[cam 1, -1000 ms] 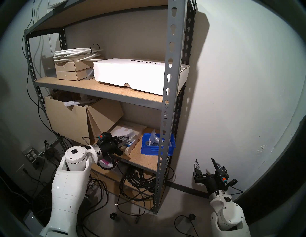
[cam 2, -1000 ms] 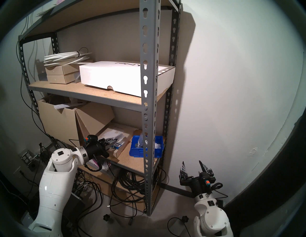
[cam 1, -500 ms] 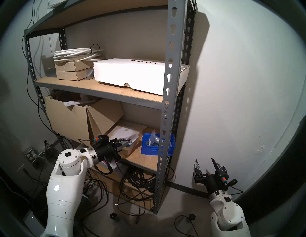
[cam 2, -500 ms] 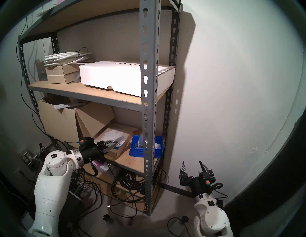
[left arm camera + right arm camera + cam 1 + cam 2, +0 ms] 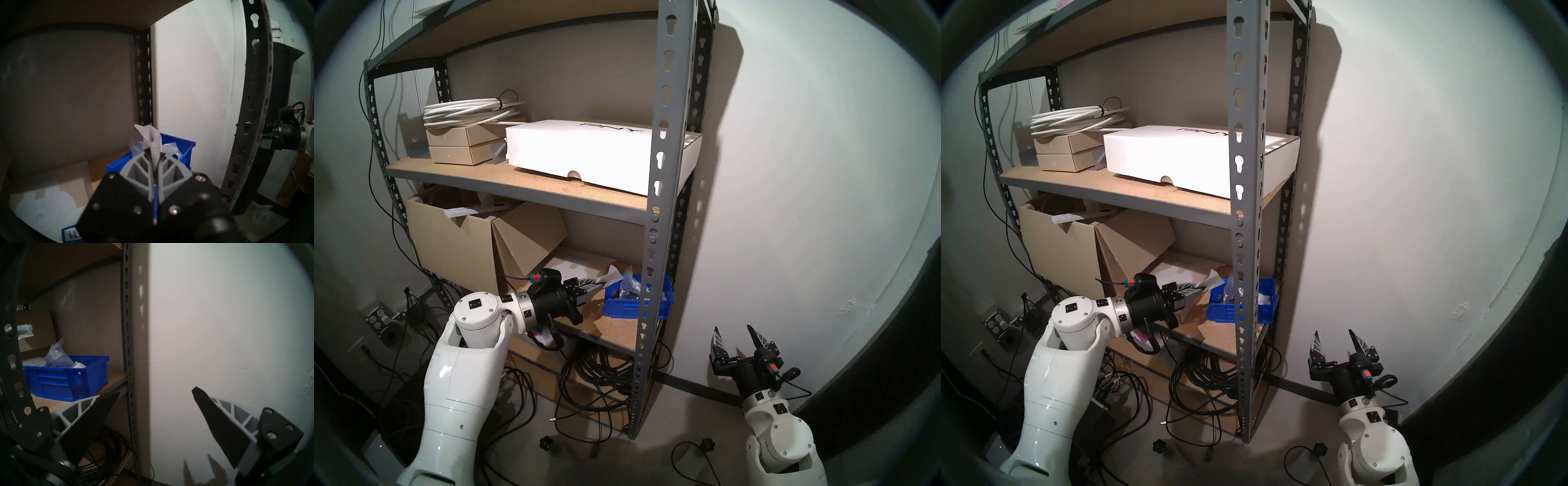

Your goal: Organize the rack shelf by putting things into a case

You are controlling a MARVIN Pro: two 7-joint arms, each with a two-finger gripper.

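While the right claw (image 5: 734, 334) hung wide apart beside the rack shelf (image 5: 663, 190), the left claw (image 5: 599, 284) pinched a clear plastic bag (image 5: 612, 275) just left of the blue bin (image 5: 636, 305), which already held another bag (image 5: 628, 283).

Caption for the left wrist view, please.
Left gripper shut on a clear plastic bag, just short of the blue bin on the rack shelf.

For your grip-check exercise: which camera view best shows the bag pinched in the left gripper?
Left wrist: the bag sticks up between the shut fingers of the left gripper, close and unblocked. Both head views show it small beside the bin. Right wrist catches only a corner behind the upright.
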